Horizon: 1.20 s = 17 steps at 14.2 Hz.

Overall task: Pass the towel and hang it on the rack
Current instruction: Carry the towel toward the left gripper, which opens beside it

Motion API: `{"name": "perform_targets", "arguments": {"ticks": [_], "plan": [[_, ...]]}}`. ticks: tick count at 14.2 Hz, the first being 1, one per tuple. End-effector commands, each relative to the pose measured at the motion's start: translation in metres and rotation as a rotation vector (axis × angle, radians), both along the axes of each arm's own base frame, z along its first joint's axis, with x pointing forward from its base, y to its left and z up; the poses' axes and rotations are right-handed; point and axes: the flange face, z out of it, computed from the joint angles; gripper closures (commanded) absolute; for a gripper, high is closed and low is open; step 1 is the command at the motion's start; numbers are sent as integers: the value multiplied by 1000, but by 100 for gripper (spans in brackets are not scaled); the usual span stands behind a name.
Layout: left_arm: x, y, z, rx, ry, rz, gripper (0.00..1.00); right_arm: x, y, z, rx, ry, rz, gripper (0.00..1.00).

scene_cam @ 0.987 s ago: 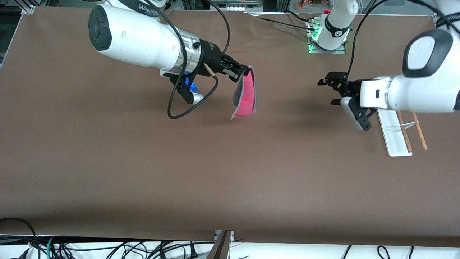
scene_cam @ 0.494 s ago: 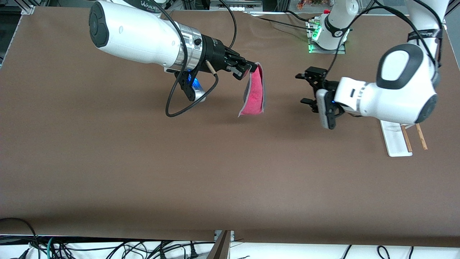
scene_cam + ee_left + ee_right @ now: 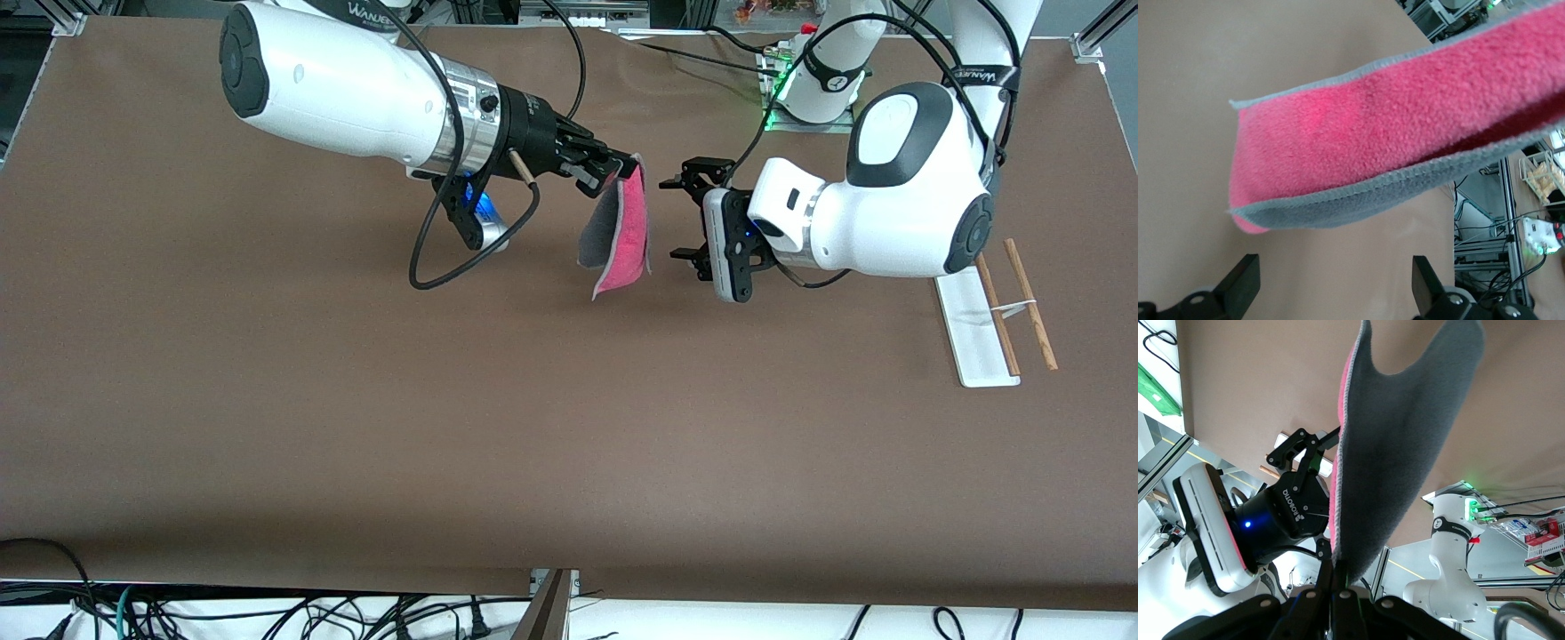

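Front view: the right gripper (image 3: 622, 169) pinches the top corner of the towel (image 3: 618, 233), which hangs over the desk (image 3: 356, 400). The left gripper (image 3: 680, 218), jaws spread, sits just beside the towel. The rack (image 3: 978, 329) lies at the left arm's end.

Left wrist view: the pink-and-grey towel (image 3: 1405, 140) fills the space ahead of the spread jaws.

Right wrist view: jaws pressed together on the towel (image 3: 1405, 440); the left gripper (image 3: 1305, 453) is close by.

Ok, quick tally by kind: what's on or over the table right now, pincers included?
Towel: 1, held up by the right pincer
Rack: 1, at the left arm's end
Pincers: 2, the left pincer open beside the towel
Total: 4
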Motion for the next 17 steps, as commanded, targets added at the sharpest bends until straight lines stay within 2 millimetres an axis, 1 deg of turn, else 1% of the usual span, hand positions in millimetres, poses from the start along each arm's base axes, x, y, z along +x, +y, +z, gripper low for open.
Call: {"name": "perform_targets", "arguments": {"ticks": [1,2,4,5,6,8,9,10,13,14,15,16,17], "plan": [[20,-3,-16,-135,-90,-46,0,-3,0,9,21,14,-11,100],[23,-5,-23,-165,-115,-53,0,-2,-1,8,20,15,-11,100],[29,-6,-23,-198,-182,-57,2,-2,-1,8,19,14,-13,100],[31,-4,-23,-219,-205,-66,2,-2,-1,8,19,14,-13,100],[35,3,-26,-253,-221,-62,2,-2,-1,8,19,14,-13,100],[43,9,-27,-349,-235,-31,1,-2,-1,8,19,15,-12,100],[40,1,-25,-368,-234,-36,1,-2,-1,8,19,15,-11,100],[40,0,-25,-366,-236,-38,1,-2,-1,8,19,15,-11,100],[28,-7,-19,-359,-238,-74,0,-2,-1,8,18,16,-10,100],[27,-7,-22,-356,-236,-80,0,-2,-1,8,18,16,-10,100],[24,-6,-30,-346,-244,-101,0,-2,-1,8,18,16,-10,100],[24,-2,-35,-343,-264,-125,0,-2,-1,8,17,17,-9,100],[20,4,-49,-329,-274,-159,0,-2,-2,8,16,17,-10,100]]}}
